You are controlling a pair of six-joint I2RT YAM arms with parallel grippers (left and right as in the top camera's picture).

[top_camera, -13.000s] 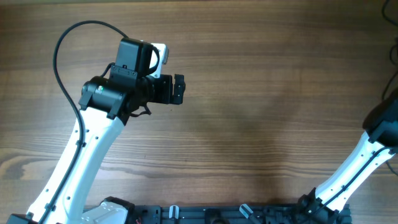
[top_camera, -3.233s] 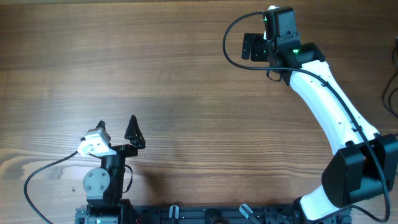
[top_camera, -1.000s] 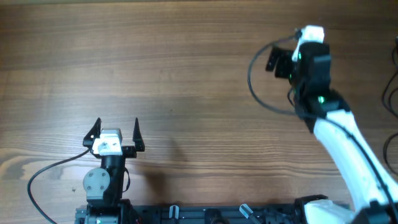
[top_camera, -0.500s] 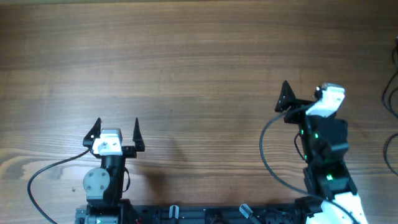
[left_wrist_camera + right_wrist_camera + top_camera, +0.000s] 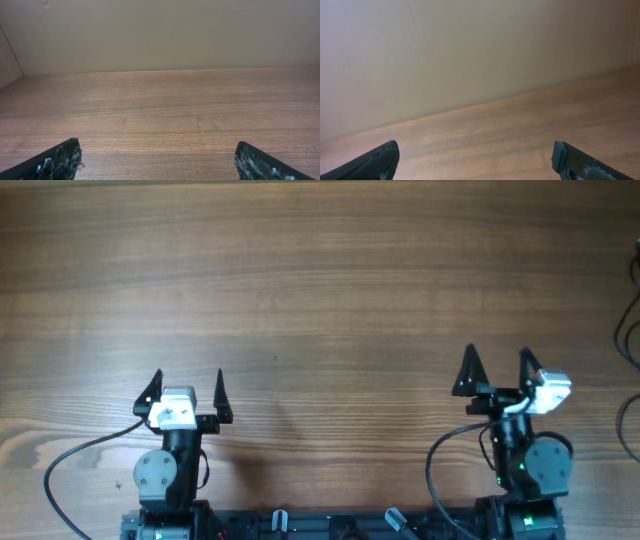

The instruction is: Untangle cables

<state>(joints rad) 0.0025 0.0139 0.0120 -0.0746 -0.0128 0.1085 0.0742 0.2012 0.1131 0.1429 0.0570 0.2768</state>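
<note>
1. Pointing away from the table's [image 5: 330, 290] near edge, the right hand [image 5: 496, 360] is released, spread wide and empty.
2. Well to the left of the right hand and about level with it, the left hand [image 5: 188, 380] is also released and holds nothing.
3. To the right of the right hand and a little farther out, thin black cables [image 5: 619, 337] loop on the table. They lie apart from the hand and are partly cut off by the frame's edge.

The left gripper [image 5: 159, 164] is being held with its two dark fingers [image 5: 57, 161] spread far apart, only their speckled tips being shown in the lower corners. A wooden table [image 5: 165, 107] is being viewed between them, bordered at the far edge by a plain beige wall [image 5: 160, 30].
</note>
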